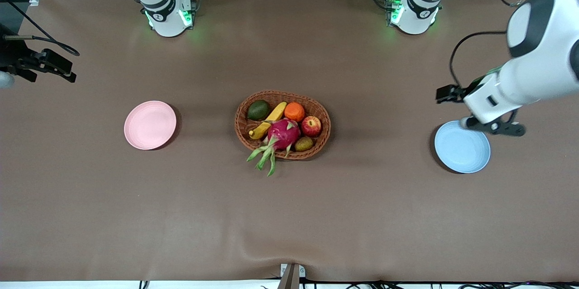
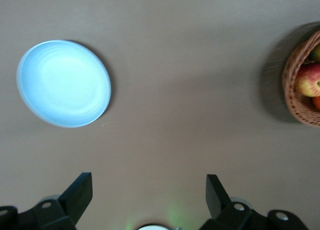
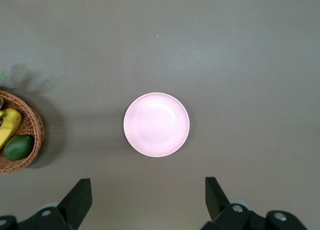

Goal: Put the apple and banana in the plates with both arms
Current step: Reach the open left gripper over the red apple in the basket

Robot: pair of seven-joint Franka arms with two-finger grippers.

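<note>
- Starting at the right arm's end of the worktop, the right gripper [image 3: 147, 190] hung high over the bare cloth beside the pink plate [image 1: 150, 125], its fingers spread wide and holding nothing.
- That plate lay empty and well apart from the basket [image 1: 326, 121], so a long carry was probably ahead; a loose hold might have let the fruit slip on the way.
- At the middle of the worktop, the banana [image 1: 271, 119] lay in the basket, wedged between the avocado [image 1: 258, 110] and the dragon fruit [image 1: 284, 134], with one end beside the orange [image 1: 294, 111]. Fingers coming down there could have bumped those neighbours or pinched two fruits at once.
- The apple [image 1: 311, 126] sat against the rim nearest the left arm's end, touching the dragon fruit. Being round and smooth, it might have rolled out of an off-centre pinch, and a finger could have caught the wicker and dragged the light basket.
- Both arms reaching into one small basket together risked a collision over it.
- Toward the left arm's end, the blue plate [image 1: 462, 149] lay empty.
- The left gripper [image 2: 150, 187] hovered over the cloth just beside that plate, fingers wide apart and empty.
</note>
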